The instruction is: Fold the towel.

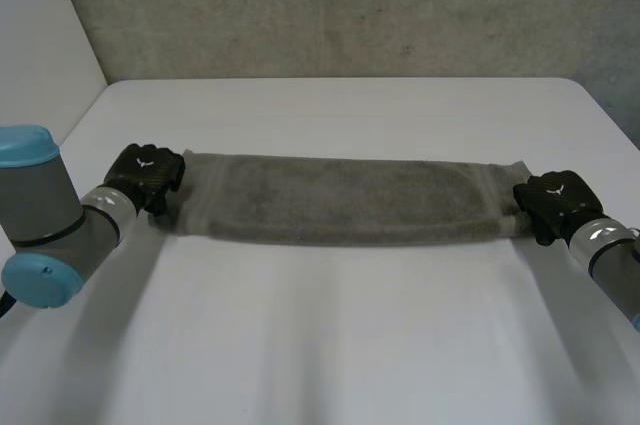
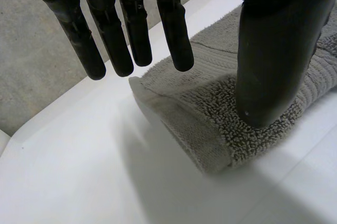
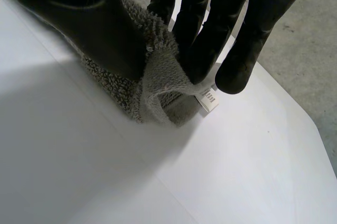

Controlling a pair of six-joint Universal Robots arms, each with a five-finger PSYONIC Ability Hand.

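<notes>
A grey towel lies as a long folded strip across the white table. My left hand is at the strip's left end. In the left wrist view its fingers hang straight just above the towel's end, with the thumb over the cloth, gripping nothing. My right hand is at the strip's right end. There the thumb and fingers pinch the towel's end, and a fold of cloth bulges between them.
A small white label sticks out from the towel's right end under my fingers. A grey wall runs behind the table's far edge. Bare table lies in front of the towel.
</notes>
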